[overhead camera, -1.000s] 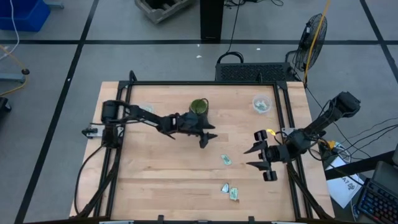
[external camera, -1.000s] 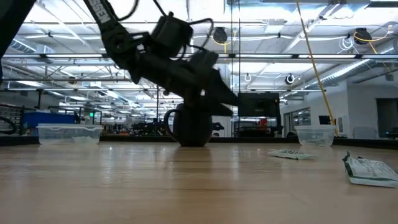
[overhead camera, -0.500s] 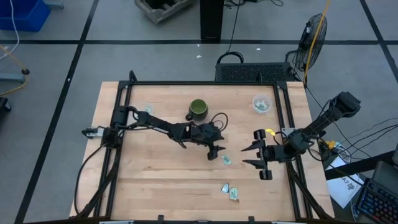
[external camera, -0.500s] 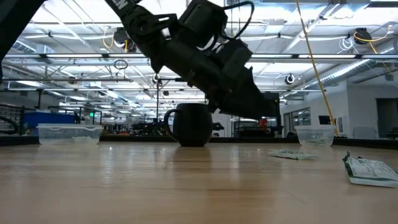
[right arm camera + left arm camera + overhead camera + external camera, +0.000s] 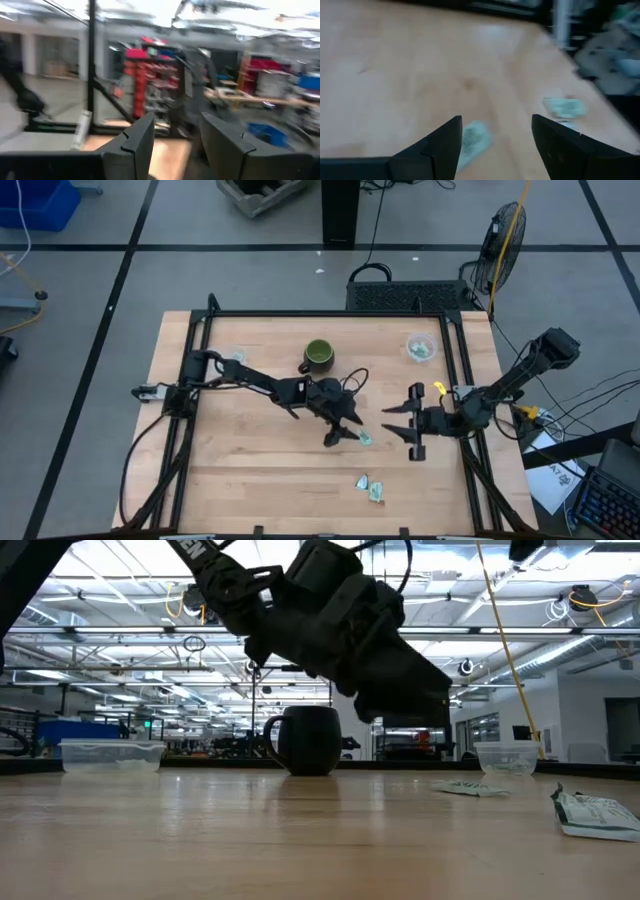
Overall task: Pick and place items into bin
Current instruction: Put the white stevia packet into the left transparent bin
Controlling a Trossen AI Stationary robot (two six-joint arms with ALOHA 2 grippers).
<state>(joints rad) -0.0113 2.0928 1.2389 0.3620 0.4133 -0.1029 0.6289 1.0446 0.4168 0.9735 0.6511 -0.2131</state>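
Three pale green and white packets lie flat on the wooden table: one near the middle [image 5: 364, 437] and two toward the near edge [image 5: 362, 481] [image 5: 377, 493]. My left gripper [image 5: 344, 432] hangs open just above and left of the middle packet. In the left wrist view that packet [image 5: 472, 140] shows beside one finger, with another packet [image 5: 563, 107] farther off. My right gripper [image 5: 394, 420] is open, right of the same packet, held above the table. The low view shows two packets [image 5: 470, 787] [image 5: 595, 812].
A green mug [image 5: 318, 357] stands upright toward the far edge. A clear tub [image 5: 420, 347] holding packets sits at the far right, and a small clear container [image 5: 237, 354] at the far left. A black frame [image 5: 320, 313] borders the table.
My left gripper has swung from beside the mug toward the near right, coming down over the middle packet. My right gripper has moved left toward that packet and turned. The packets and the mug have stayed put.
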